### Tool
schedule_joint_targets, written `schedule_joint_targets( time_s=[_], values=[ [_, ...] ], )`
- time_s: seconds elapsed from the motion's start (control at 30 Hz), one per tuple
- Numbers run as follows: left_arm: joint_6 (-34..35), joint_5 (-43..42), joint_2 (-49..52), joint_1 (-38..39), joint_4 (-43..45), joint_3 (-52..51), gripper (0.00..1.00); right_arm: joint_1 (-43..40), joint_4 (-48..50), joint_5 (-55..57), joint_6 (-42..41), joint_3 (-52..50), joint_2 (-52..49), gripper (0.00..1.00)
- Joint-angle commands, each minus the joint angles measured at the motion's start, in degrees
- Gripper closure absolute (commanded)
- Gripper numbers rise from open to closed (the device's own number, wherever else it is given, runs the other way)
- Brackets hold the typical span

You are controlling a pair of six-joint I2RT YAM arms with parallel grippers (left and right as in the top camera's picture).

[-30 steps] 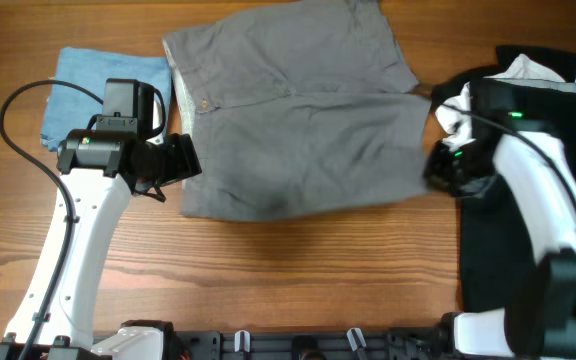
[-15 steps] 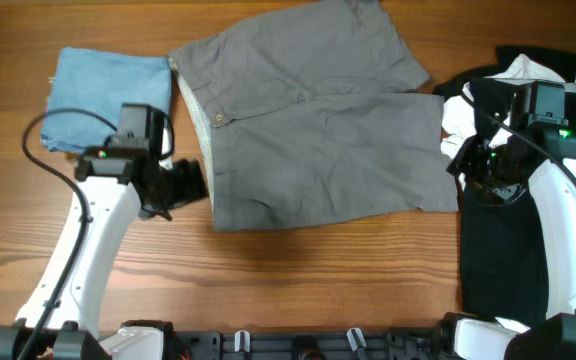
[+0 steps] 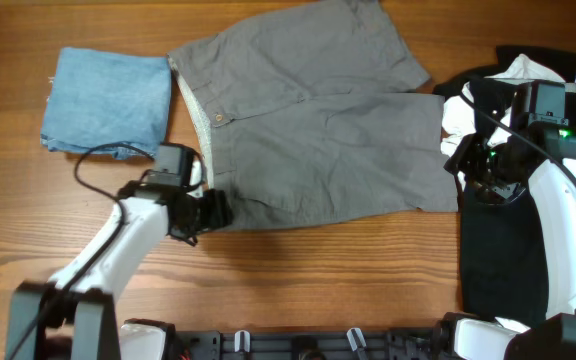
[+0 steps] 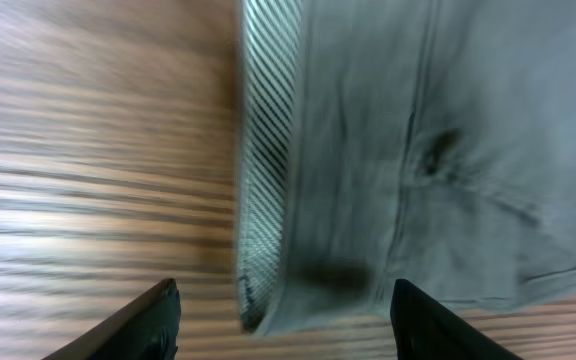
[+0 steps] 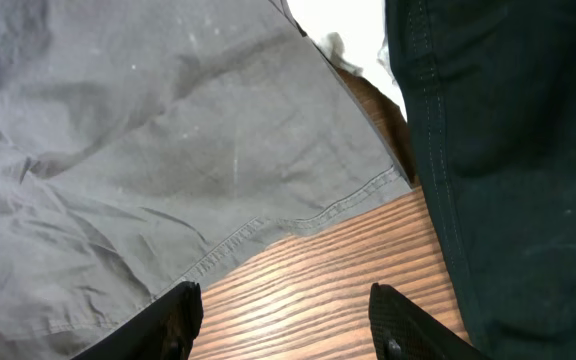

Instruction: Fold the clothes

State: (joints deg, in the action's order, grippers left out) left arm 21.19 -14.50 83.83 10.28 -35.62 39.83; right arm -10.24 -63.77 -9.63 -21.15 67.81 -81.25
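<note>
Grey shorts (image 3: 308,130) are lying spread flat across the middle of the wooden table (image 3: 298,290), with a light-blue piece (image 3: 108,100) folded to the left and a black garment (image 3: 503,250) and a white one (image 3: 533,68) to the right. I am judging that the fold has not begun and I am lining up on the near edge. My left gripper (image 3: 213,212) is sitting at the waistband corner, my right gripper (image 3: 460,162) beside the leg hem.

Looking through my left wrist, my fingers (image 4: 153,320) are standing wide apart and gripping nothing. The striped waistband lining (image 4: 263,170) is running down between them. Next I am needing to drop and pinch that corner.

Looking through my right wrist, my fingers (image 5: 173,320) are spread too, empty, hovering over bare wood just short of the stitched hem (image 5: 298,215).
</note>
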Motion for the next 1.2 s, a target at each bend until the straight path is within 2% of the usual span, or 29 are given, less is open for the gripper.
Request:
schedule_joint_targets(
  time_s=[0.0,0.07,0.17,0.27,0.37,0.47,0.67,0.83,0.9,1.17],
  values=[
    [3.41,-0.59,5.33,2.69,2.56,-0.96,0.44,0.09,0.31,-0.92,0.59,0.11,0.11,0.42],
    [5.31,0.70,7.78,3.13,3.37,-0.96,0.66,0.09,0.31,-0.90,0.61,0.11,0.11,0.41],
    [6.34,1.29,10.43,3.10,3.10,-0.96,0.85,0.09,0.28,-0.90,0.87,0.11,0.11,0.41],
    [6.32,1.38,11.21,3.02,2.60,-0.92,0.96,0.09,0.31,-0.90,1.51,0.11,0.11,0.41],
    [6.34,3.04,10.29,2.03,-1.64,0.87,0.96,0.09,0.28,-0.90,1.62,0.11,0.11,0.41],
    [6.34,8.28,8.61,-0.63,-10.56,5.20,0.96,0.09,0.31,-0.90,1.62,-0.07,0.11,0.41],
    [6.43,17.92,4.35,-9.86,-26.69,16.06,0.96,0.11,0.57,-1.27,1.73,-4.02,0.11,0.43],
    [7.63,18.18,0.85,-15.65,-28.24,17.55,0.96,0.11,3.65,-4.90,1.84,-11.91,0.11,0.46],
    [7.61,18.01,0.52,-15.82,-28.09,17.55,0.96,0.11,5.07,-7.52,1.88,-15.30,0.11,0.50],
    [7.61,17.57,0.55,-14.88,-27.65,17.55,0.96,0.11,7.96,-13.16,1.44,-24.63,0.11,0.49]
  ],
)
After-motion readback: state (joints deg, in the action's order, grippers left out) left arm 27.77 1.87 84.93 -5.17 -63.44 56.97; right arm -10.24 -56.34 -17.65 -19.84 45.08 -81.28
